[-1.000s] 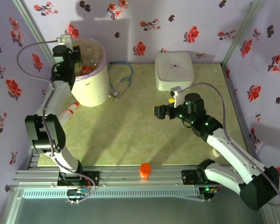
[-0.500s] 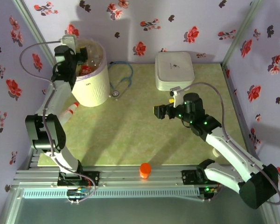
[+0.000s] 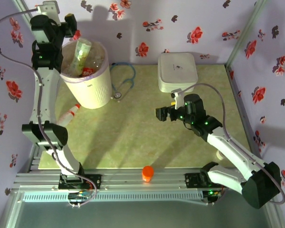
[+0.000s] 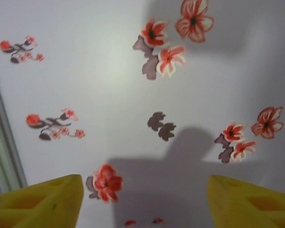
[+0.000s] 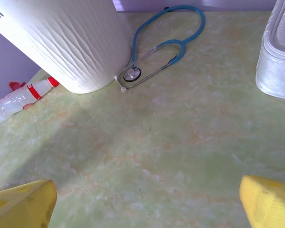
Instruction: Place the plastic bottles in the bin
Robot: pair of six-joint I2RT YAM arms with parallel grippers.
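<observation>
The bin (image 3: 90, 83) stands at the table's back left, cream-white with a lilac bag at its rim, and it holds several plastic bottles (image 3: 83, 53). One more bottle (image 3: 69, 114) with a red cap lies on the table left of the bin, also in the right wrist view as the bottle (image 5: 19, 97) beside the bin (image 5: 71, 42). My left gripper (image 3: 68, 23) is raised above and behind the bin and faces the flowered wall. Its yellow fingers (image 4: 42, 202) stand apart with nothing between them, left gripper (image 4: 145, 199). My right gripper (image 3: 161, 114) hovers open over mid-table, right gripper (image 5: 145, 204).
A blue stethoscope (image 3: 123, 80) lies right of the bin, stethoscope (image 5: 156, 52). A flat white lidded box (image 3: 178, 71) sits at the back, box (image 5: 278, 57). An orange knob (image 3: 147, 173) stands on the front rail. Flowered walls close in the left, back and right.
My left arm has lifted from the bin's rim up and back toward the wall, and its jaws have opened. A yellowish-labelled bottle now leans in the bin. The right arm has barely moved.
</observation>
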